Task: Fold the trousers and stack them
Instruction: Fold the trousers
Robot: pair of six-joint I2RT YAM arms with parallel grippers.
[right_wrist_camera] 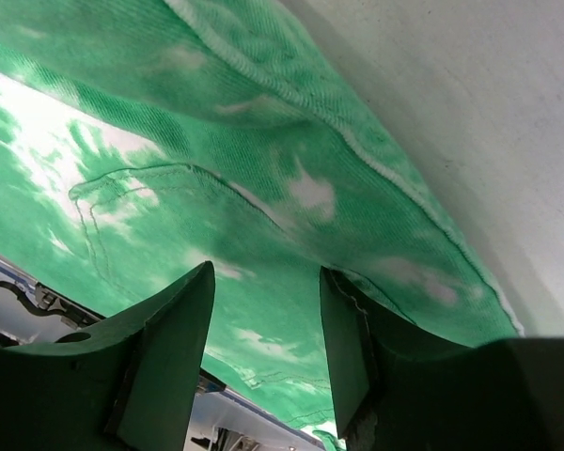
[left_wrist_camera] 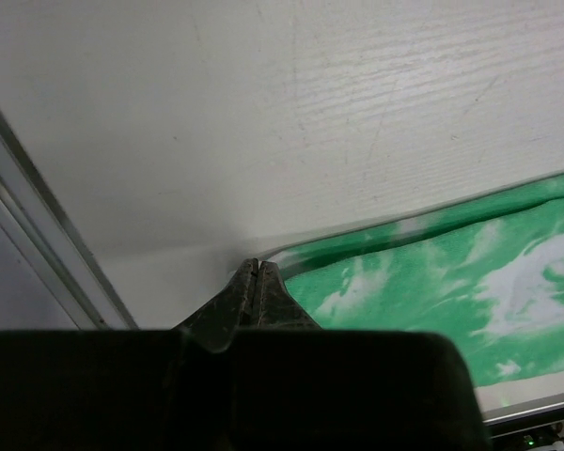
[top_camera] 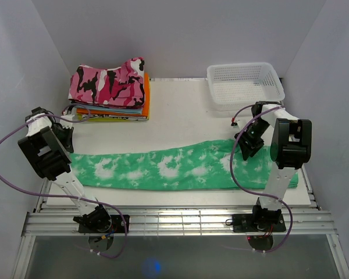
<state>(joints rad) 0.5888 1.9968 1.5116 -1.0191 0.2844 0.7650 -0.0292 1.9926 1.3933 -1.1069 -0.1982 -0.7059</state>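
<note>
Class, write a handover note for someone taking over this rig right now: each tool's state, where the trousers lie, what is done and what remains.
Left tool: shut at the corner of the left end of the trousers; whether it has pinched the cloth cannot be told.
Right tool: half open, low at the trousers' right end, closing on the cloth.
Trousers: lying flat at full length across the table.
Done: folded lengthwise, one leg over the other.
Left: finish folding them, then stack them, probably on the folded pile at the back left.
</note>
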